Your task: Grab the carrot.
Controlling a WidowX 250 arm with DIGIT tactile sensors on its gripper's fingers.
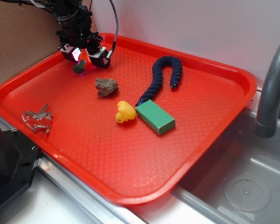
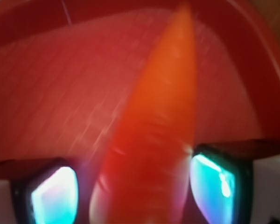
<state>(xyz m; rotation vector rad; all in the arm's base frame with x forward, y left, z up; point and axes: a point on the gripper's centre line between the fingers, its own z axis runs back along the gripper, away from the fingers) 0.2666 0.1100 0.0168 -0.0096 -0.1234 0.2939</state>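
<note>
In the wrist view the carrot (image 2: 154, 135) fills the middle of the frame: a smooth, glossy orange body, broad at the bottom and tapering to a point at the top edge, blurred by closeness. It sits between the two glowing fingers (image 2: 214, 179) of the end effector (image 2: 137, 186), which is open around it. In the exterior view the end effector (image 1: 84, 58) is at the upper left of the red tray (image 1: 130, 182), with the carrot's dark green stem end (image 1: 79, 67) showing just under it.
</note>
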